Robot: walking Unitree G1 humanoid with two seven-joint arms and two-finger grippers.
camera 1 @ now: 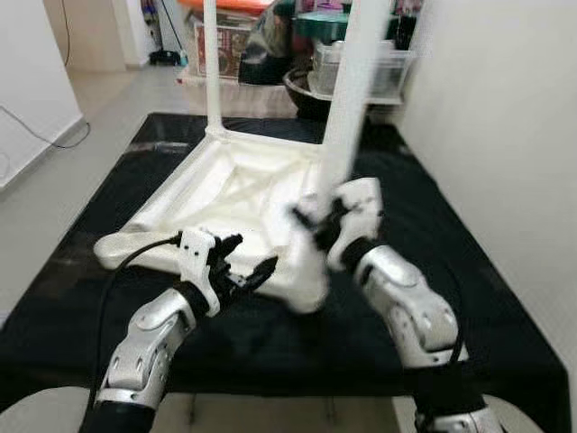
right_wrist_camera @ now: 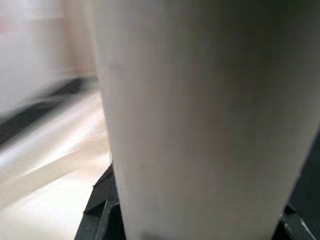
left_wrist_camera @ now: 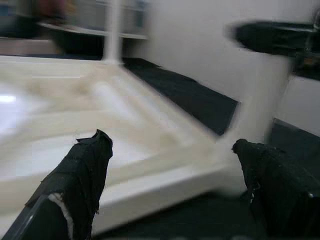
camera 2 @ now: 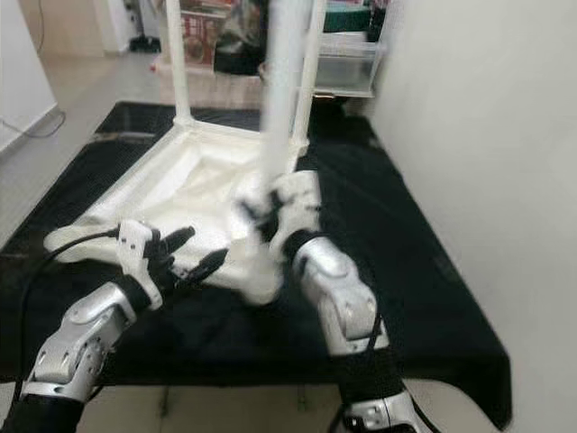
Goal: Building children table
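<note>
table top (camera 1: 230, 194), white plastic, lies upside down on a black cloth over a raised table, its ribbed underside facing up. in the left eye view one white leg (camera 1: 214, 63) stands upright in the far left corner. a second leg (camera 1: 347, 99), blurred, rises from the near right corner, where the right gripper (camera 1: 317, 224) is clenched around its lower part. the left gripper (camera 1: 245, 262) hovers just beside the near edge of the table top, fingers spread and holding nothing. a white wall (camera 1: 505, 135) runs along the right side of the cloth, and boxes and bins (camera 1: 361, 54) are stacked behind the far end.

in the right eye view two legs stand in the far corners, and the blurred leg in the right gripper (camera 2: 261, 212) leans slightly left. a black cable (camera 2: 54, 257) loops from the left wrist toward the table top's near left corner.

in the left wrist view the two black fingers (left_wrist_camera: 82, 180) stand well apart, released, with the rounded near corner of the table top (left_wrist_camera: 165, 165) between them. the inner ribs run diagonally across the pale underside. the right gripper shows as a dark blur near the top, on the held leg (left_wrist_camera: 260, 110).

in the right wrist view the leg (right_wrist_camera: 200, 120) is a smooth, off-white tube very close to the camera, with black finger parts (right_wrist_camera: 102, 205) pressed at its base on both sides. the pale underside of the table top (right_wrist_camera: 45, 170) lies beyond it, blurred.
</note>
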